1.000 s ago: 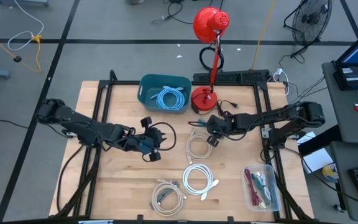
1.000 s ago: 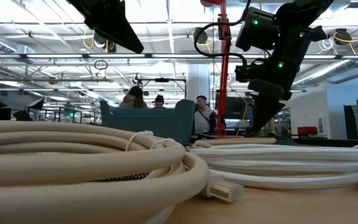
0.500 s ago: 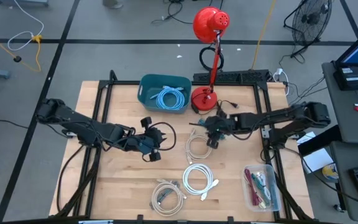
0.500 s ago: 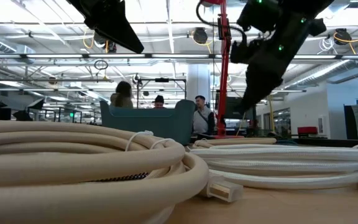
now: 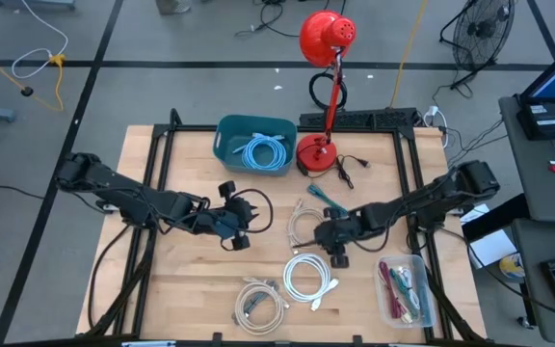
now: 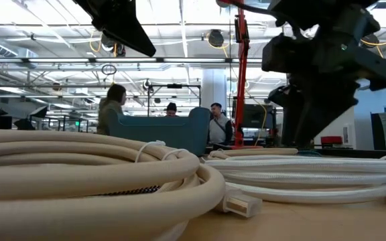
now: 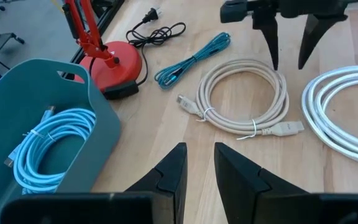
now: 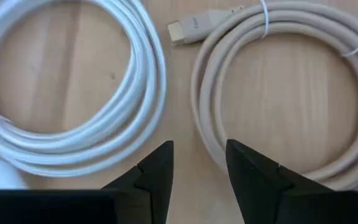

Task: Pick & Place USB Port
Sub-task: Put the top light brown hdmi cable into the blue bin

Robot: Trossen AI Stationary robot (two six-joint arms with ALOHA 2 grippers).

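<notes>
A beige coiled USB cable (image 5: 306, 225) lies flat on the wooden table at mid-table; it also shows in the right wrist view (image 8: 291, 93) and the left wrist view (image 7: 244, 99). Its plug (image 8: 194, 29) points toward a white coiled cable (image 5: 308, 278), which also shows in the right wrist view (image 8: 61, 93). My right gripper (image 5: 332, 241) hangs open over the near rim of the beige coil, fingers pointing down, touching nothing (image 8: 199, 163). My left gripper (image 5: 244, 224) waits left of the coils, open and empty (image 7: 201, 165).
A teal bin (image 5: 227, 145) holding a light blue cable stands at the far middle, beside a red lamp base (image 5: 314, 152). A teal bundled cable (image 5: 321, 198) lies near the lamp. Another coil (image 5: 261, 304) and a clear box of cables (image 5: 403, 289) sit near the front edge.
My right gripper has moved from the far side of the beige coil toward the table's near edge, and now stands over the coil's near rim, beside the white coil. It looms larger in the low view. The cables have not moved.
</notes>
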